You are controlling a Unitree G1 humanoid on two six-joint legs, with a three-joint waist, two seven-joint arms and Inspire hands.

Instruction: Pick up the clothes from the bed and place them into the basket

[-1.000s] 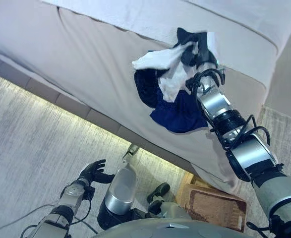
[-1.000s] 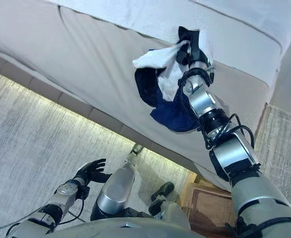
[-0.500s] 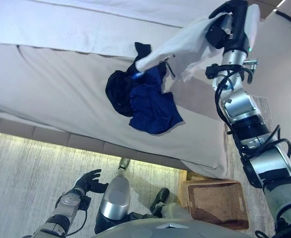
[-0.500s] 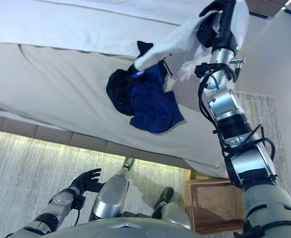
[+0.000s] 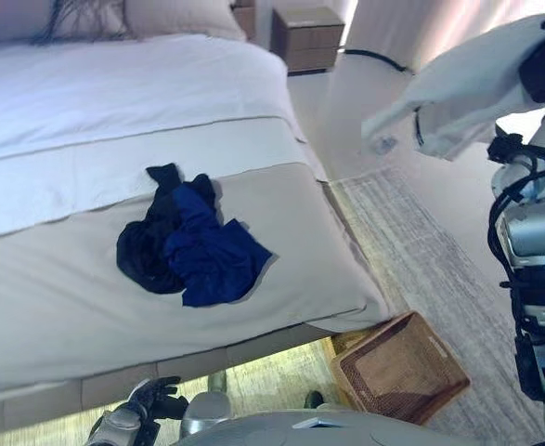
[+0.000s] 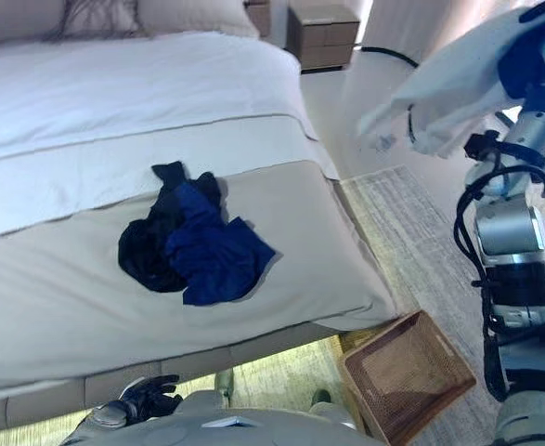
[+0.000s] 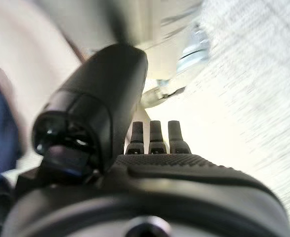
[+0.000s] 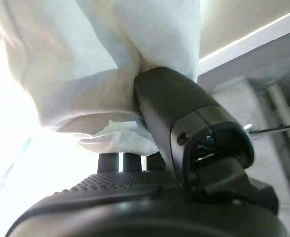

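Note:
My right hand [image 6: 530, 58] is raised high at the right, past the bed's foot corner, shut on a white garment [image 5: 458, 88] that hangs from it. In the right wrist view the white cloth [image 8: 85, 64] is pinched under the thumb [image 8: 184, 113]. A pile of dark blue and black clothes [image 5: 188, 246] lies on the beige cover of the bed [image 5: 68, 307]. A brown wicker basket [image 5: 402, 372] stands on the floor by the bed's corner, below my right arm. My left hand [image 5: 151, 400] hangs low by the bed's side, open and empty, and it also shows in the left wrist view [image 7: 184, 168].
A striped grey rug [image 5: 411, 242] runs along the bed's foot end under the basket. A wooden nightstand [image 5: 307, 37] stands at the far end. Pillows [image 5: 68, 19] lie at the bed's head.
The view has swung round a lot. My right hand has lifted the white garment off the dark pile and carried it right, clear of the bed. The dark clothes stay on the bed.

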